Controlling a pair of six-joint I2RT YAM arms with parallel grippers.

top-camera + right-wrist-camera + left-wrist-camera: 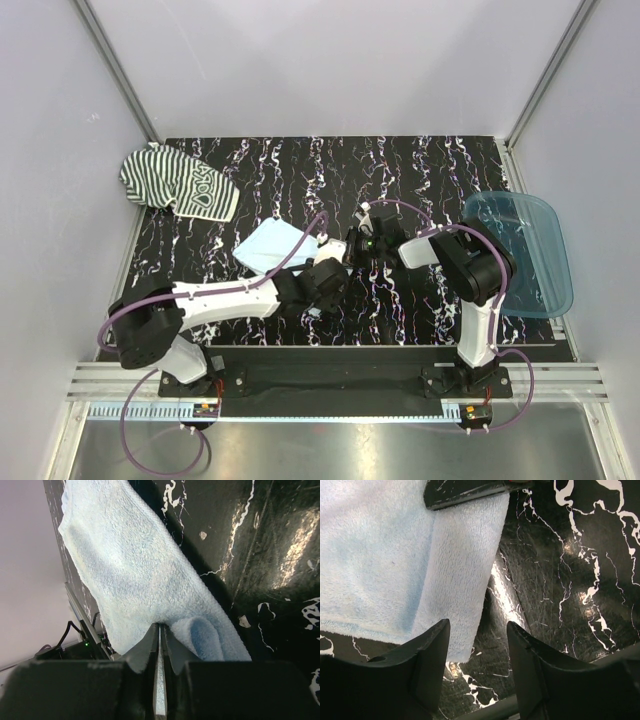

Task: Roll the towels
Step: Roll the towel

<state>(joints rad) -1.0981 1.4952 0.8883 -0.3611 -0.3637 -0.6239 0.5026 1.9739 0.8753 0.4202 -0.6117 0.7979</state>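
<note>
While the pale blue towel [265, 245] lies centrally on the bench [420, 170], its edge is clenched by the right gripper [160, 630]; the left gripper [477, 627] is parted, empty. The cloth is judged soft, light and limp: edges are best pinched.

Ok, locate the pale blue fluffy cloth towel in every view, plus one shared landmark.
Top external: pale blue fluffy cloth towel just left of centre.
Left wrist: fills the upper left.
Right wrist: upper left down to the right gripper, which pinches it.
Shared landmark: black white-veined tabletop.
</note>
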